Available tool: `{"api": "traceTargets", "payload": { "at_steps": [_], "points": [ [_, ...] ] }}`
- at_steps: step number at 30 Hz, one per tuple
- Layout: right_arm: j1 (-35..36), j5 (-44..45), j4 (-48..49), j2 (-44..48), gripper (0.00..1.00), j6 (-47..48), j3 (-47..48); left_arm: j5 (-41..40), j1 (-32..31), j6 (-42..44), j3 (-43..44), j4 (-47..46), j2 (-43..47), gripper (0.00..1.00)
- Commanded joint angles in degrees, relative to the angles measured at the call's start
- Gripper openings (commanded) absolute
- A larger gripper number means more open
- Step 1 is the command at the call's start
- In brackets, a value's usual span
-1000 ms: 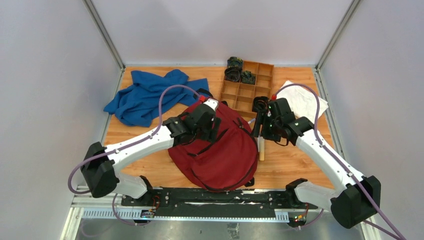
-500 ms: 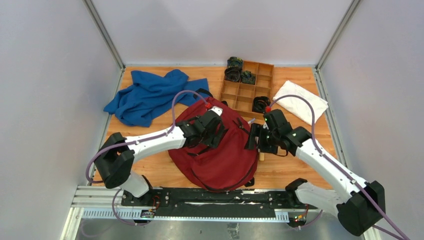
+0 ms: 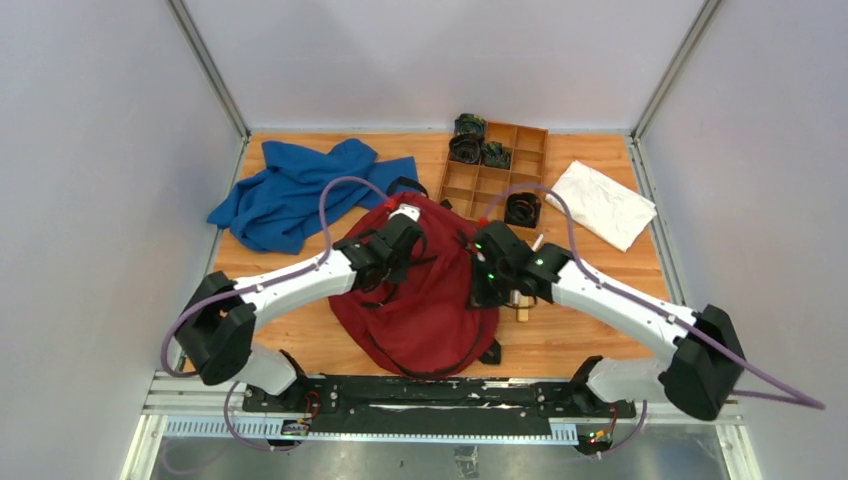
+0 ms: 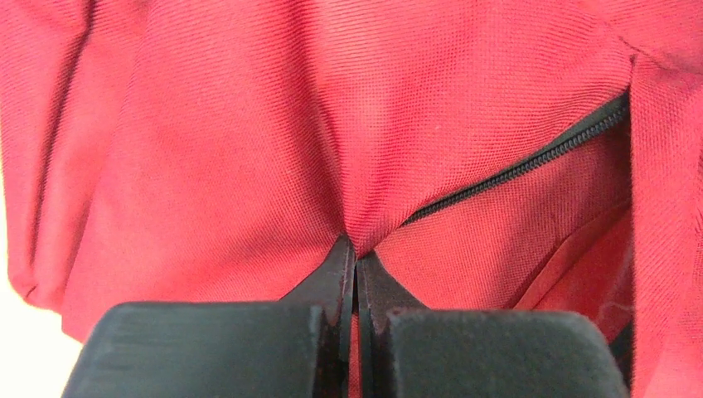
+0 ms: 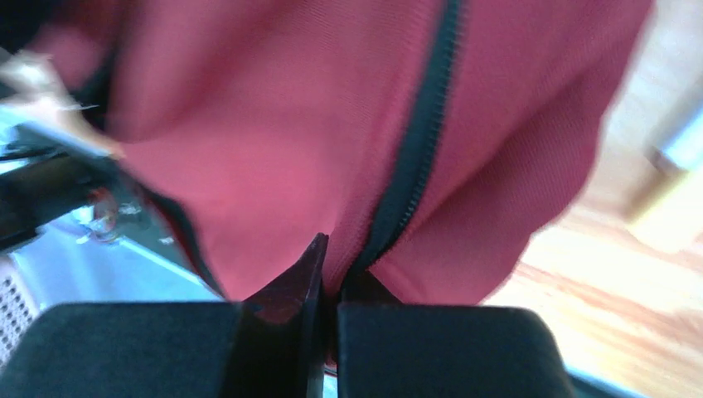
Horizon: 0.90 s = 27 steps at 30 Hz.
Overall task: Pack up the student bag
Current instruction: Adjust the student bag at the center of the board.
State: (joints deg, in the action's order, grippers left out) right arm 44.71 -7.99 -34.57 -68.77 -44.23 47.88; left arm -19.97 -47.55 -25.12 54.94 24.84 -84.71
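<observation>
1. Your dark red soft fabric backpack (image 3: 430,310) lies on the wooden table (image 3: 590,330) between both arms. The left gripper (image 4: 355,259) pinches only a thin fabric fold, which may slip free if you pull.
2. The right gripper (image 5: 330,278) is clamped on cloth beside the black zipper (image 5: 414,157). Tugging the two apart could strain it.

No legible text in any view.
The student bag (image 3: 430,310), its black zipper (image 4: 514,170) and the wooden organizer (image 3: 470,190) show no readable letters, numbers or logos.

Bright, even; rt wrist blurred.
</observation>
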Motion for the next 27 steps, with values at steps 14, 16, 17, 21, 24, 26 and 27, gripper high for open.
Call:
{"api": "traceTargets", "payload": {
  "at_steps": [14, 16, 17, 21, 24, 26, 27],
  "points": [
    [14.94, -0.14, 6.19, -27.8, 0.0, 14.58, 54.39, -1.12, 13.55, 1.14, -1.5, 13.57, 18.27, 0.03],
    [14.52, 0.84, 7.0, -24.95, 0.0, 12.8, 47.74, -0.35, 13.54, 0.67, -1.31, 13.4, 17.73, 0.03],
    [14.29, 1.25, 7.66, -23.0, 0.0, 11.88, 43.56, 0.51, 13.54, 0.57, -1.14, 13.27, 17.5, 0.03],
    [12.41, 3.78, 9.84, -14.45, 0.0, 7.31, 23.35, 4.68, 13.56, 0.0, -0.69, 11.76, 17.45, 0.04],
    [9.28, 3.43, 11.4, -9.23, 0.0, 3.61, 10.85, 5.56, 13.54, -0.09, -1.24, 9.96, 18.4, 0.04],
    [8.8, 3.04, 14.23, -6.93, 0.0, 2.67, 6.81, 5.49, 13.54, -0.03, -1.86, 8.89, 18.91, 0.04],
    [8.79, 2.91, 15.13, -6.72, 0.0, 2.66, 6.45, 5.72, 13.58, -0.01, -1.93, 8.59, 18.89, 0.04]
  ]
}}
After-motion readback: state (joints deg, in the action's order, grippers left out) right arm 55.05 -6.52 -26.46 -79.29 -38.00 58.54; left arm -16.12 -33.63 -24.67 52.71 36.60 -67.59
